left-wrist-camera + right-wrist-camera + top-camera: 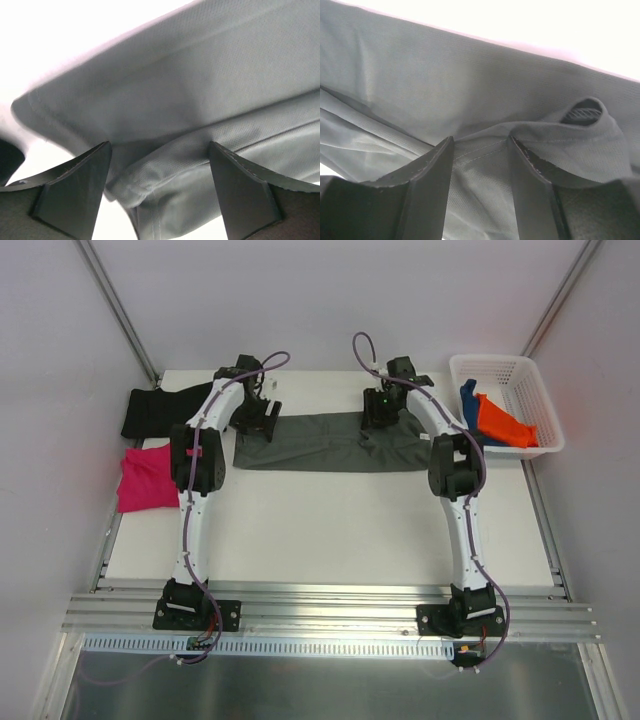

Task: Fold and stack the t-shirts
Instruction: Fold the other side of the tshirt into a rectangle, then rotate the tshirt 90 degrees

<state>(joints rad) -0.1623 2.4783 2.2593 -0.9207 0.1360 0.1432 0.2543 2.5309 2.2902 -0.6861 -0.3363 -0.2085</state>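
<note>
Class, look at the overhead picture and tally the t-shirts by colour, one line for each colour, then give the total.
dark grey t-shirt: 1
black t-shirt: 1
magenta t-shirt: 1
orange t-shirt: 1
blue t-shirt: 1
Total: 5

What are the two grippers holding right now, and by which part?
Left gripper: nothing, open astride a hem fold of the dark grey t-shirt. Right gripper: a ridge of it between its fingers, grip uncertain.
</note>
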